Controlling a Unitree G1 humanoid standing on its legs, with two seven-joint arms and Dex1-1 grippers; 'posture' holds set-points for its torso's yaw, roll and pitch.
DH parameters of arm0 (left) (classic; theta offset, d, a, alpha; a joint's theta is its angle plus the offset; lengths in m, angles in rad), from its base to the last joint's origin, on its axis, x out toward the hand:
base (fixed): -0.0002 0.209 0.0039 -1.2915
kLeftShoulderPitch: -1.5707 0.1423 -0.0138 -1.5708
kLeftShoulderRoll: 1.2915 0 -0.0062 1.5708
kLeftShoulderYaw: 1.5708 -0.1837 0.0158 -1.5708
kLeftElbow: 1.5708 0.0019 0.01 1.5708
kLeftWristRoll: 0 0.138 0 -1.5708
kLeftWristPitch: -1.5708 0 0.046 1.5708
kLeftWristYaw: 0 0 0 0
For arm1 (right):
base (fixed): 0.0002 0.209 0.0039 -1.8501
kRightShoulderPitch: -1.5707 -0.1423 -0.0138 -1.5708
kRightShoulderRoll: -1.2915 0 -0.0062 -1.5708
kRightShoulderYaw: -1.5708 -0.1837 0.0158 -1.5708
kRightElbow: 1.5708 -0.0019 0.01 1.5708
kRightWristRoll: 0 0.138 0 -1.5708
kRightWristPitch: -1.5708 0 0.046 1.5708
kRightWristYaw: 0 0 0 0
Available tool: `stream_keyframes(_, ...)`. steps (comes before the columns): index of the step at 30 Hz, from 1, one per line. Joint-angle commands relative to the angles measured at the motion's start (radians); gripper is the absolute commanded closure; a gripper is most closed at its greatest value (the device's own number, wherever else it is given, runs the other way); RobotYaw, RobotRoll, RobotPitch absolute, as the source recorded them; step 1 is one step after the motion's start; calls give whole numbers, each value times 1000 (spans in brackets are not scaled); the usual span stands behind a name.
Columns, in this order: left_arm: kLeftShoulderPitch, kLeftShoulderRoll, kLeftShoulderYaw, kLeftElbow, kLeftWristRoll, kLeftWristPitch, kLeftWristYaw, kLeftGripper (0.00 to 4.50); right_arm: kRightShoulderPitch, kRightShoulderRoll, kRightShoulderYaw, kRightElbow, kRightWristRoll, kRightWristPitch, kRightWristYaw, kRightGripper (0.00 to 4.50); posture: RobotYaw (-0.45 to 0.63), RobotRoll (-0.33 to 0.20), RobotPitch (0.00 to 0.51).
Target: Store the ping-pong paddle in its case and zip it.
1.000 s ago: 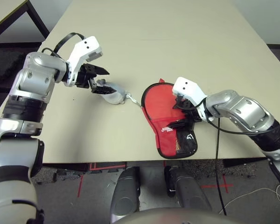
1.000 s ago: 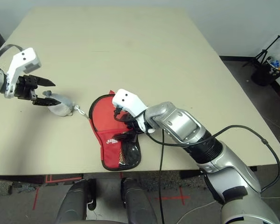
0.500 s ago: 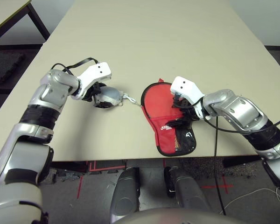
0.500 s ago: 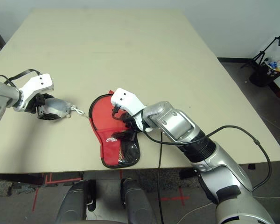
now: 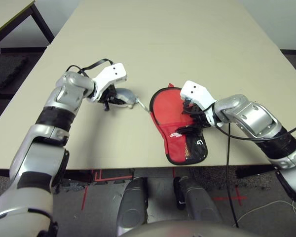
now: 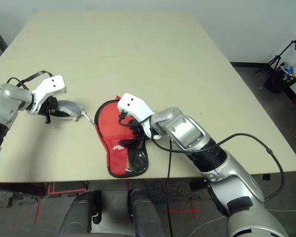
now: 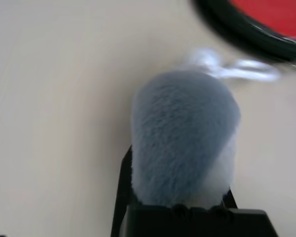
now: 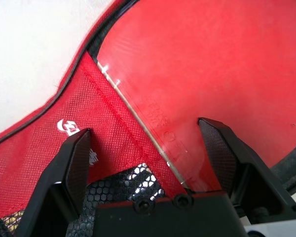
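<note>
The left gripper (image 7: 180, 205) has its jaws clamped on the grey-white pom-pom (image 7: 185, 136), which bulges out between them in the left wrist view. A short white cord (image 5: 142, 104) ties the pom-pom to the case (image 5: 180, 129), so this hold looks like a way to pull on the zip end of the case without pinching the fabric itself.

The right gripper (image 8: 153, 155) has its jaws spread wide, one finger (image 8: 74, 158) over the red mesh cloth and the other over the clear panel; they straddle the case and appear to press it down rather than grip it. That would pin the case to the surface (image 5: 163, 44) while the other arm tugs.

The case lies near the surface's front edge, towards the right, its rounded end pointing to the far edge and its narrow mesh-pocket end almost at the front edge. The ping-pong paddle (image 8: 227, 59) shows as a red face through the clear panel, so it seems to be inside already, with zipping left to do.

A second ago the left jaws stood open just beside the pom-pom. They have since shut on it, and the left arm has reached closer to the case. The right gripper and the case have not shifted.
</note>
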Motion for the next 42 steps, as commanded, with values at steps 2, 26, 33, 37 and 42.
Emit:
stream_keyframes(2,-114,-85,4,222,60,-107,175,3952,42,8,45,36,-27,6,9,0,5,0,167)
stream_keyframes(26,-359,-593,16,536,204,-265,703,3979,86,66,45,63,-87,0,18,0,-54,0,204)
stream_keyframes(33,-343,-678,10,528,210,-299,648,3980,95,78,31,52,-91,16,11,0,-62,0,202)
stream_keyframes(37,-326,-705,10,522,213,-318,608,3980,97,77,28,55,-95,13,13,0,-58,0,199)
stream_keyframes(42,-309,-720,7,518,216,-327,569,3981,94,84,25,65,-98,7,12,0,-48,0,196)
